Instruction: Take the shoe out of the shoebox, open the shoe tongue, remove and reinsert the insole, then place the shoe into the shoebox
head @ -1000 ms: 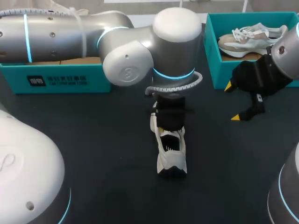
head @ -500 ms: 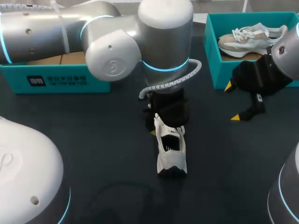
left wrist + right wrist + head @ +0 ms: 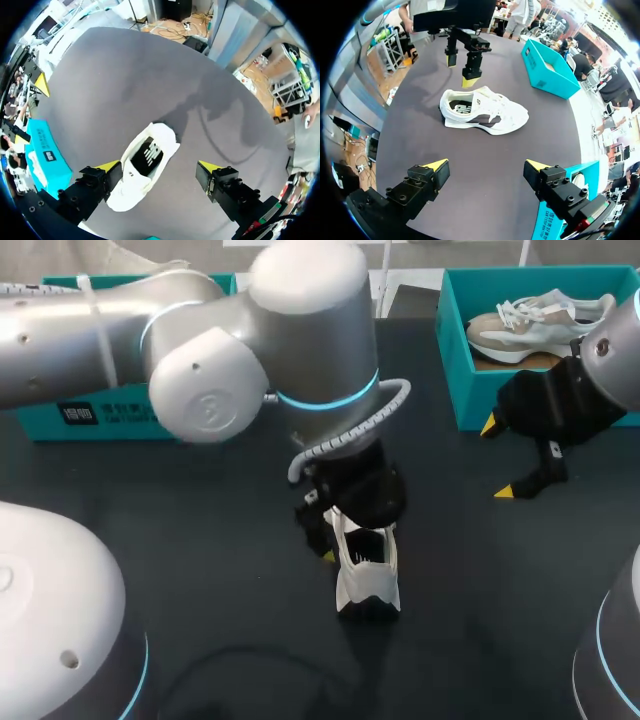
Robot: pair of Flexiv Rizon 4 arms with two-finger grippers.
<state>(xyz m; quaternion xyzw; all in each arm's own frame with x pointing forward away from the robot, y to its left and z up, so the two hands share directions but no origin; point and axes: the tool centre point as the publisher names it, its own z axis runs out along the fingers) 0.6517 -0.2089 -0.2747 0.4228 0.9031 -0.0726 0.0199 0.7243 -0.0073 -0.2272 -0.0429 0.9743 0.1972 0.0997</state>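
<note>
Shoe (image 3: 367, 570) sits out on the bench (image 3: 200, 540); both pairs of jaws gape empty; insole (image 3: 149, 156) work and reboxing apparently remain.

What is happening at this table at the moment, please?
The left gripper hangs open over the heel end of a white sneaker, which stands on the black table, out of the box; the fingers straddle it without gripping. The right gripper hovers open and empty off to the side, near a teal shoebox that holds a second sneaker.
</note>
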